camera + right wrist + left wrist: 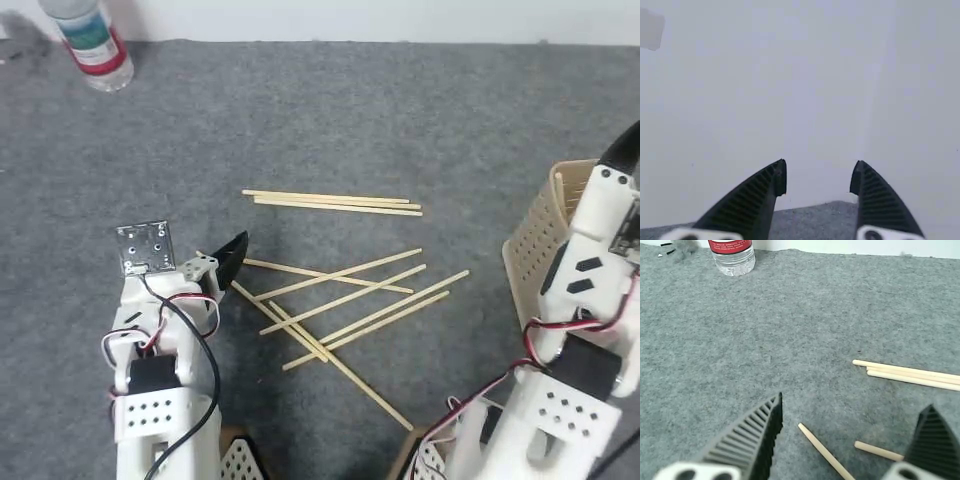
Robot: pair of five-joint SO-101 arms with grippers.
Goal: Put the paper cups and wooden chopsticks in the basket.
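Ribbed black fingers (757,437) of my left gripper (854,407) sit closest, spread wide and holding nothing, low over the grey felt mat (400,110). I judge that width is deliberate: a thin stick lying flat is easiest to take by straddling it, and the blunt end of one wooden chopstick (822,452) lies on the felt just inside the gap. A second chopstick end (877,451) pokes out beside my other finger. Both belong to the crossed heap of chopsticks (340,290) in the middle of the mat. The sticks overlap at angles there, so lifting one may drag its neighbours. Beyond the heap, three chopsticks (335,203) lie side by side, touching, well apart from the rest. The basket (530,250) stands at the far right edge of the mat, its perforated beige wall beside my right arm, which covers most of it, so I cannot tell what it holds. My right gripper (820,165) is raised toward the white wall, jaws parted and empty; it is still moving, and the jaws are still opening. A water bottle (92,40) stands at the far corner, no part of this job. By my reckoning every chopstick I can see lies on the felt, so the job is not yet done.
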